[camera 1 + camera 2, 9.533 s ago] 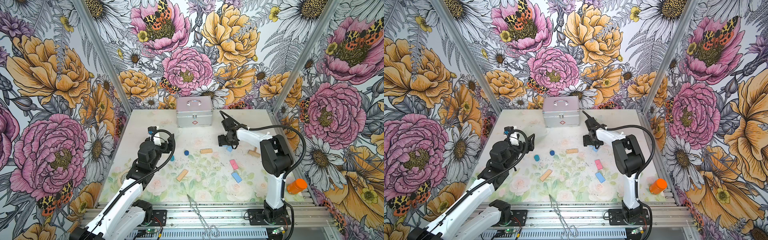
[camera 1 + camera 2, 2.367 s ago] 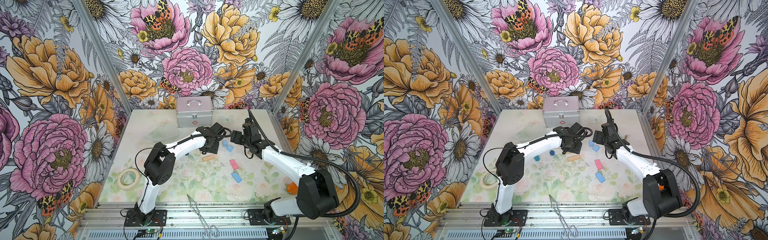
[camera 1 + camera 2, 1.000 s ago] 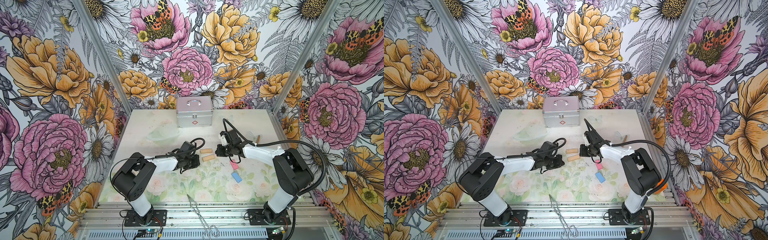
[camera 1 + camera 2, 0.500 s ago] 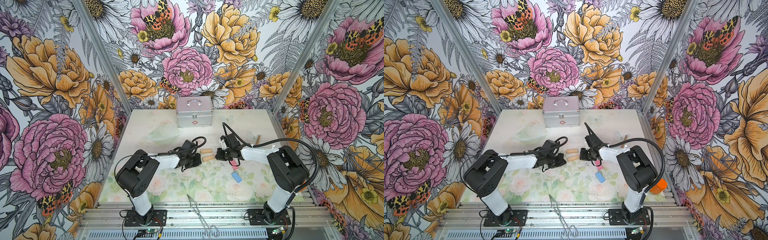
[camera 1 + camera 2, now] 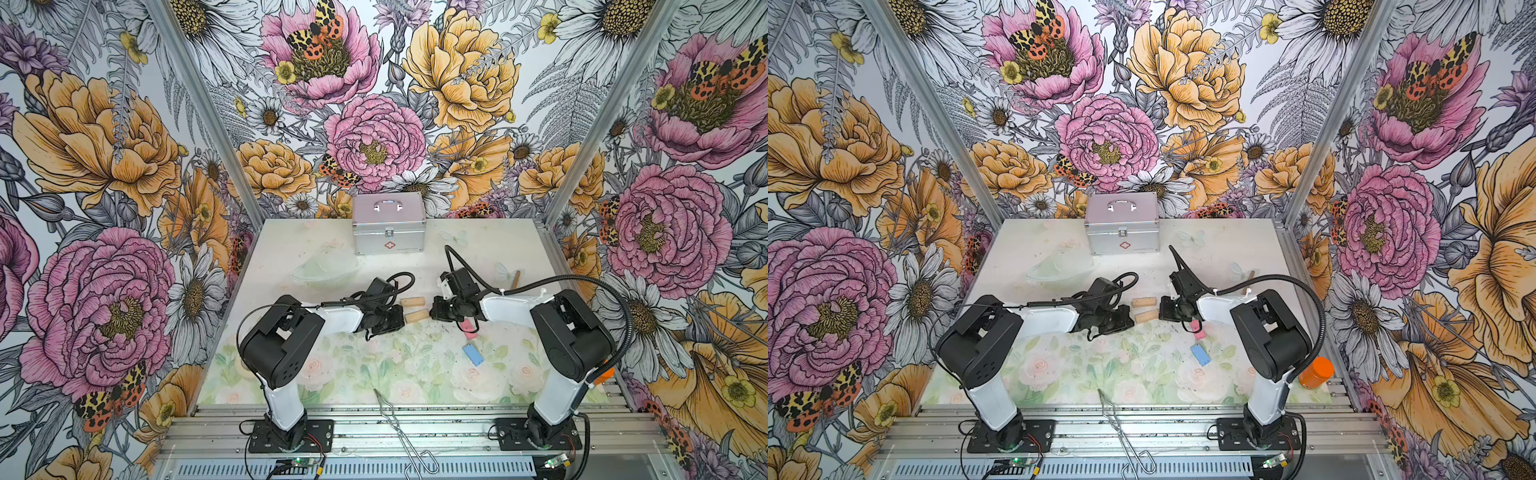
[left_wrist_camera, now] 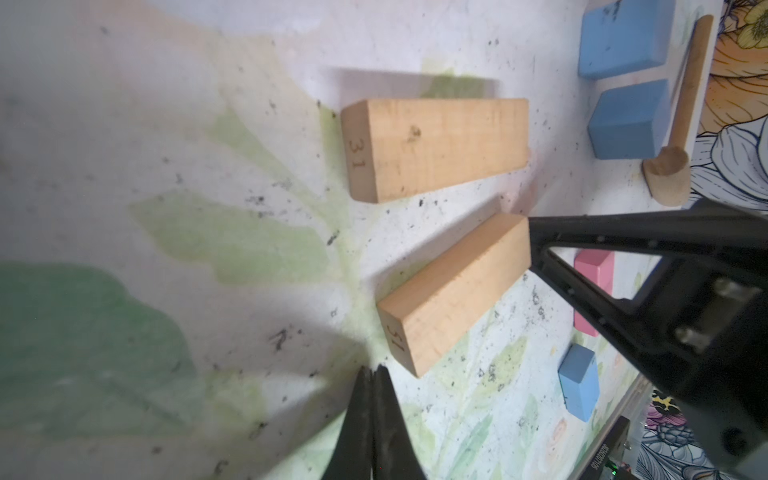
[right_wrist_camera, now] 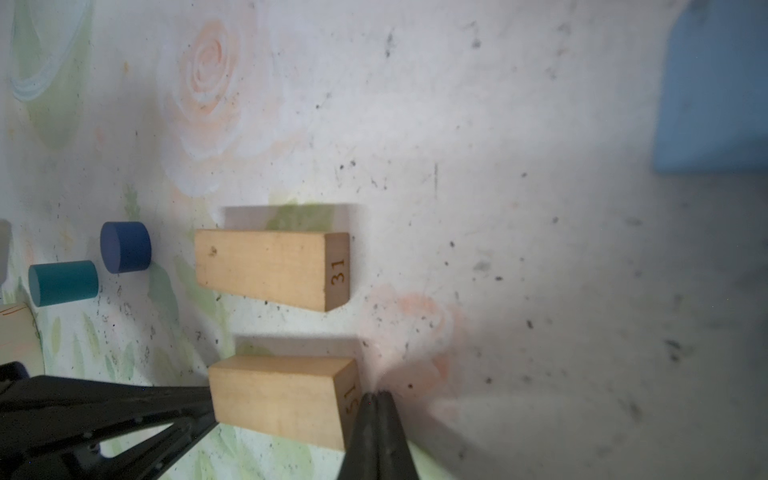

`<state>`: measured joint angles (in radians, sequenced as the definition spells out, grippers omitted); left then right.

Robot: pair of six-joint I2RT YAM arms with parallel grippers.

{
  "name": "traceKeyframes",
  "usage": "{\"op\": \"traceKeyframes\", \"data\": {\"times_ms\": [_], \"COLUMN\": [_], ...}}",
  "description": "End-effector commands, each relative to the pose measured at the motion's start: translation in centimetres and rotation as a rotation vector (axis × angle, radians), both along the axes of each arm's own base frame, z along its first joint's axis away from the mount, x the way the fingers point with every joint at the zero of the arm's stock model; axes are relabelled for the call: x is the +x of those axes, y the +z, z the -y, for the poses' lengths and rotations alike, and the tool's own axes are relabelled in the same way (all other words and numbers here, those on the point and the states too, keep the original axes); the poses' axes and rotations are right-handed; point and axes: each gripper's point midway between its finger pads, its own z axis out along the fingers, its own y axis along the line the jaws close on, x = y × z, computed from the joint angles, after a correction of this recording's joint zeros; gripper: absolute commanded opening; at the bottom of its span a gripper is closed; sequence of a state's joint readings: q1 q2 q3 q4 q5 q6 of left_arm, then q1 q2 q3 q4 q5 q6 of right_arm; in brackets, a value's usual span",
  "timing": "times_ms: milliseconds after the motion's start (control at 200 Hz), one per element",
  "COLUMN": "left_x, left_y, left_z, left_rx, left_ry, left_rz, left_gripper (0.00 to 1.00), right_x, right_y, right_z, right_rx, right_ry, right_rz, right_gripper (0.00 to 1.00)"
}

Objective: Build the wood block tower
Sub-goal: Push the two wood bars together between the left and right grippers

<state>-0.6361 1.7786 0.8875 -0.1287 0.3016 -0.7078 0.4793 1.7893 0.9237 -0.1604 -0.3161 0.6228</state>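
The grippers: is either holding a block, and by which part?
Nothing is held. The left gripper and right gripper are shut, one at each end of a tan plank lying on the table.

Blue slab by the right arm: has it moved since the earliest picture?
No. The blue slab lies at the same spot and angle, in front and to the right of the silver case.

Bright even top views, wide-angle bending at edges, dimmer wrist views, soft shadows, blurred near foreground.

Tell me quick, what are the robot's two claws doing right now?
Left gripper: shut, holding nothing, tip by one end of a wooden block.
Right gripper: shut, holding nothing, tip by its other end.
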Motion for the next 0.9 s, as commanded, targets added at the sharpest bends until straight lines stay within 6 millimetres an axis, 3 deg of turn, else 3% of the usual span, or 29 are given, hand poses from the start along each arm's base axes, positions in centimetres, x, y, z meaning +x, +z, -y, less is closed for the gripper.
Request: {"op": "traceKeyframes", "data": {"times_ms": [0,896], "left_x": [0.7,2.5], "left_y": [0.3,1.0], "left_z": [0.2,0.1], "left_rx": [-0.009,-0.023], "left_ry": [-0.013,0.017], "left_rz": [0.009,0.03], "left_gripper": [0.0,0.0], "right_x": [0.4,-0.7], "right_y": [-0.6,-1.1], "right_z": [-0.3,-1.4], "right_rx": [0.0,0.021], "right_ry": [-0.009,-0.008], "right_rz": [-0.004,-0.041], "right_gripper": [0.0,0.0]}}
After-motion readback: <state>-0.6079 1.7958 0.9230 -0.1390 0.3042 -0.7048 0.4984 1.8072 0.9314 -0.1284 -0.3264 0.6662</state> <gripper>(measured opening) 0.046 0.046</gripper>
